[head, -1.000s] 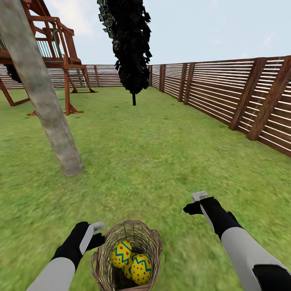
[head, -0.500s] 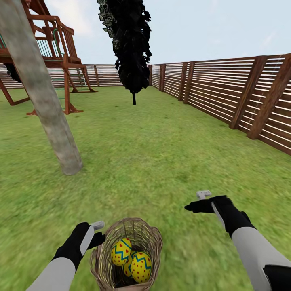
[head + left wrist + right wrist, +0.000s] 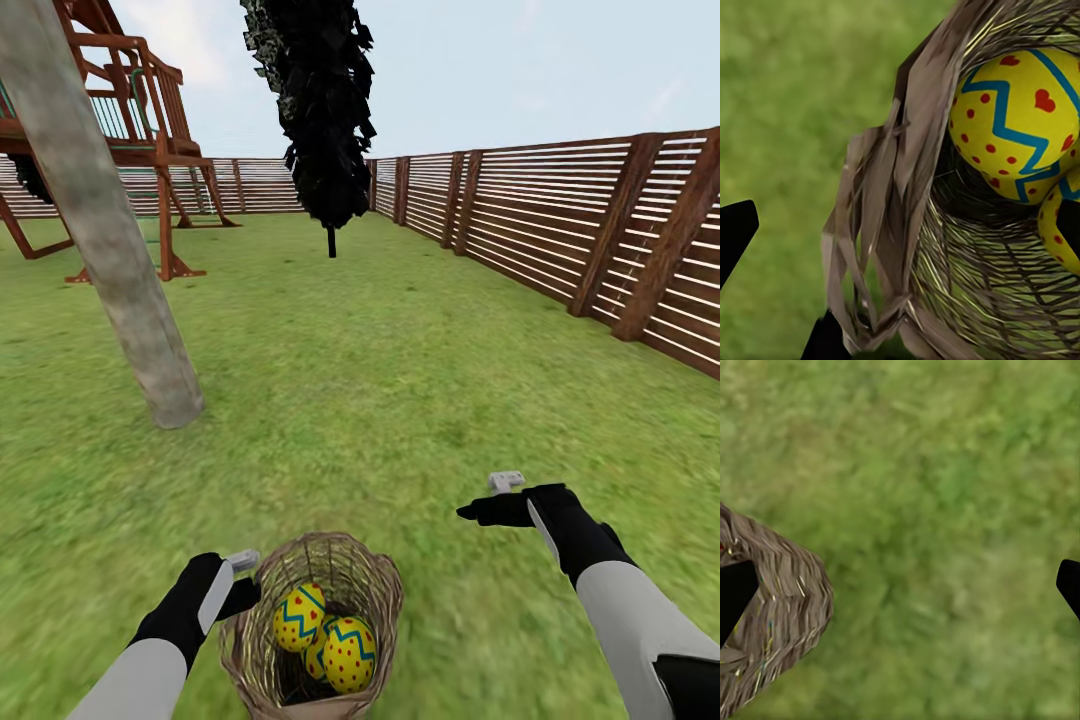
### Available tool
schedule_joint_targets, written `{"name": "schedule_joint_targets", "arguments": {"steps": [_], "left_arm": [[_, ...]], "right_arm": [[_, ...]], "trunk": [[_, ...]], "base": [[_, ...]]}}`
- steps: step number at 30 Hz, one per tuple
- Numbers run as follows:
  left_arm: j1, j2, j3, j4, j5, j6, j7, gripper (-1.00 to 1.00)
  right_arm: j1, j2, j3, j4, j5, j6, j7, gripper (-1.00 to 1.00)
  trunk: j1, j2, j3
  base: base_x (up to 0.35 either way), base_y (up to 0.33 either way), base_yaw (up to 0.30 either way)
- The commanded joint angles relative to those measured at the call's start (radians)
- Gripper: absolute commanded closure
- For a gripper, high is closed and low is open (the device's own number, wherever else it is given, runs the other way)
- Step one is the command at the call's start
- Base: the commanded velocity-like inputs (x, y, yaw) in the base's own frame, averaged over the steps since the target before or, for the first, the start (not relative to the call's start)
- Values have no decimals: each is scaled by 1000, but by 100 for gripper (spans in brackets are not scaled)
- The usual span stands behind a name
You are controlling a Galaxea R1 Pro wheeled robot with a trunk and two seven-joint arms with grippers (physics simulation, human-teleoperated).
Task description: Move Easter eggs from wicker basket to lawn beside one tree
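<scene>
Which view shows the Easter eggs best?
The head view: all three Easter eggs sit together in the wicker basket. The left wrist view is closer but crops them, with one egg mostly visible. The right wrist view catches just the basket's wall.

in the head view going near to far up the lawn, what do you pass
wicker basket holding the Easter eggs → right gripper → leaning grey-brown tree trunk → thin-stemmed tree with black foliage → fence at the far end
</scene>
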Motion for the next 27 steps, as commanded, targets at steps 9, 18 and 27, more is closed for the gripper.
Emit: {"name": "schedule_joint_targets", "arguments": {"steps": [9,18,27], "left_arm": [[0,-1,4,0,11,3,8,-100],[0,1,4,1,11,3,8,-100],[0,1,4,1,11,2,8,-100]], "right_arm": [[-1,1,-5,-7,10,3,9,-100],[-1,0,-5,-7,10,3,9,-100],[-1,0,-6,-7,10,3,8,-100]], "trunk": [[34,-64,-29],[69,-127,-57],[103,-190,-86]], "base": [[0,0,0],[0,0,0],[0,0,0]]}}
